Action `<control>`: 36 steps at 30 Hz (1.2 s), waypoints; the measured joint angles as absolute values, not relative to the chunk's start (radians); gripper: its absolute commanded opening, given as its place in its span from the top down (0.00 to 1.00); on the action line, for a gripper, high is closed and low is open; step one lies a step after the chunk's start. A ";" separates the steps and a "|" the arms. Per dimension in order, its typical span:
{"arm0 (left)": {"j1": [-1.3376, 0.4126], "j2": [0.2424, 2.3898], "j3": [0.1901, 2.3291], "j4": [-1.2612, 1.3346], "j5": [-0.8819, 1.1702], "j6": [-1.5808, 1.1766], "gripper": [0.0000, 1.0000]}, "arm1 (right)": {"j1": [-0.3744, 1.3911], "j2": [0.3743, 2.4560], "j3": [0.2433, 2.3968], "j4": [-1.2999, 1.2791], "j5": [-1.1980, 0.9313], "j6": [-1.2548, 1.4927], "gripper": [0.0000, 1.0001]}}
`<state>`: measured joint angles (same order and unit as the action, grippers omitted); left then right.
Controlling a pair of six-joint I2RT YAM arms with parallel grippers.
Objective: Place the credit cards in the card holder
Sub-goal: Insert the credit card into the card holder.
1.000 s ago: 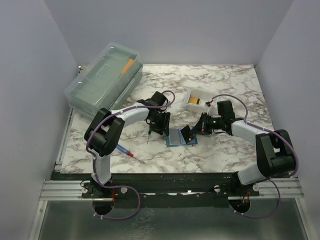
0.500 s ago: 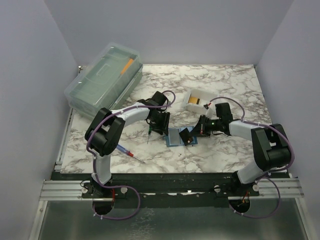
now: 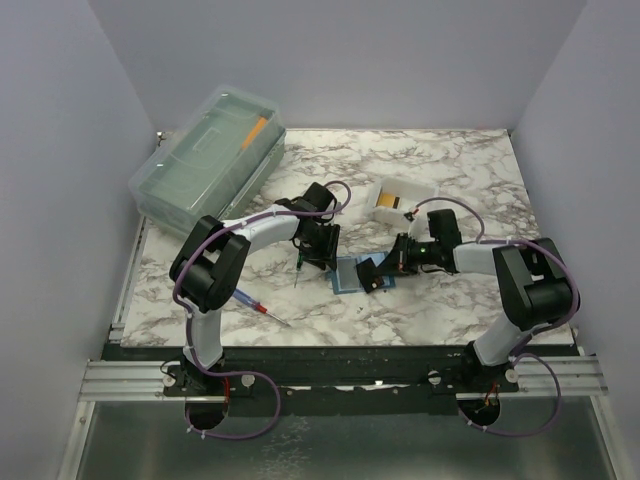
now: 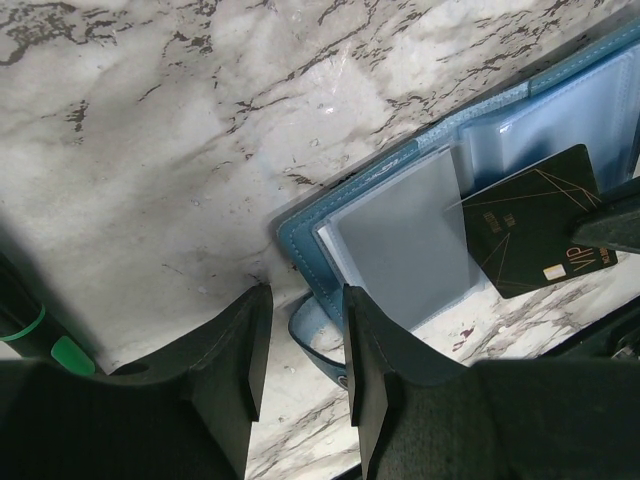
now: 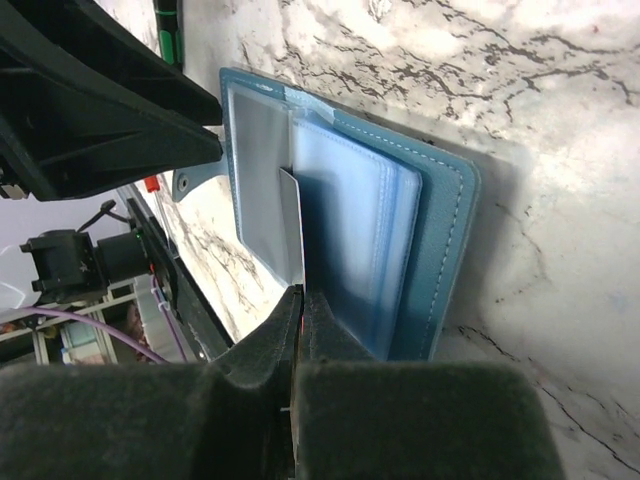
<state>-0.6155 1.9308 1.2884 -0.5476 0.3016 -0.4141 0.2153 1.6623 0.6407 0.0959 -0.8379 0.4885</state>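
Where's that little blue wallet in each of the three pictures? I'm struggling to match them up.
Top external: card holder just below centre.
Left wrist: open, across the right half.
Right wrist: open, filling the middle.
Shared landmark: its snap tab, bottom centre in left wrist, upper left in right wrist.

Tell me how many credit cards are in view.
2. One dark card, pinched in the right hand, is over the open holder. One yellow card lies in the tray. More may hide beneath it.
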 measured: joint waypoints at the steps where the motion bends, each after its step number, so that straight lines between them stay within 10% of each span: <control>1: -0.616 1.931 1.288 -0.548 0.302 -0.414 0.59 | 0.215 1.663 0.637 0.110 -0.839 0.489 1.00; 36: -0.631 1.932 1.288 -0.535 0.302 -0.414 0.64 | 0.282 1.687 0.463 0.583 -0.697 0.685 1.00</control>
<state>-0.6308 1.9324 1.2881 -0.5350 0.3016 -0.4137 0.2825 1.6867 0.4633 0.5831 -0.6968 0.6846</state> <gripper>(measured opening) 0.365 0.005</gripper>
